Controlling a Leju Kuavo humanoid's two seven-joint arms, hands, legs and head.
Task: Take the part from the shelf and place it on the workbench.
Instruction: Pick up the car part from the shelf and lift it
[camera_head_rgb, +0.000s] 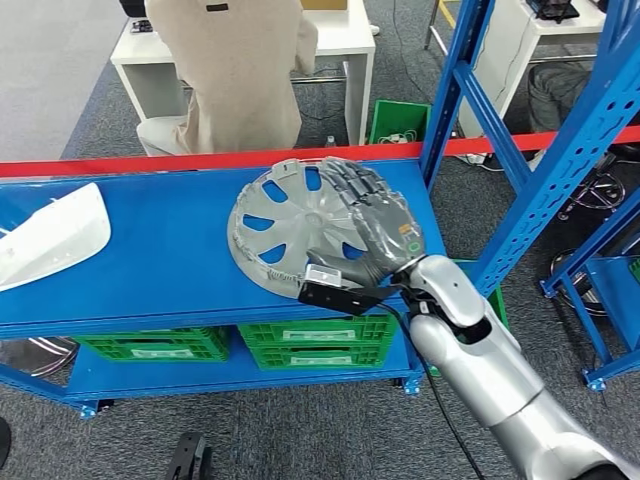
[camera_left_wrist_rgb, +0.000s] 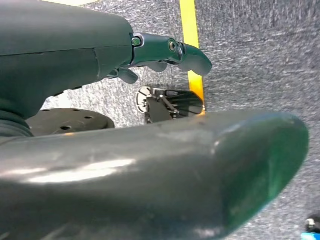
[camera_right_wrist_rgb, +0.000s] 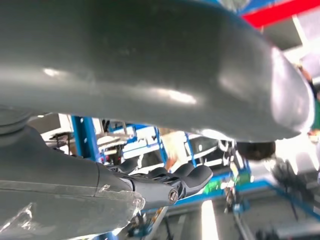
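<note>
- The right hand (camera_head_rgb: 377, 235) hovers open above the wheel cover (camera_head_rgb: 302, 225), fingers stretched over its right half and thumb above the near rim; it grips nothing.
- The left hand (camera_left_wrist_rgb: 151, 50) hangs above grey floor, fingers loosely apart, holding nothing.
- The wheel cover rests on the blue shelf (camera_head_rgb: 166, 250), near its right end.
- A white panel (camera_head_rgb: 49, 240) lies at the shelf's left end.
- Green crates (camera_head_rgb: 317, 345) sit on the lower level.
- A person (camera_head_rgb: 226, 75) stands behind the shelf.

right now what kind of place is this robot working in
Most likely a workshop or parts store, perhaps a robot test area: blue steel racking, a grey wheel cover under the right hand, and green crates stowed beneath the shelf.
</note>
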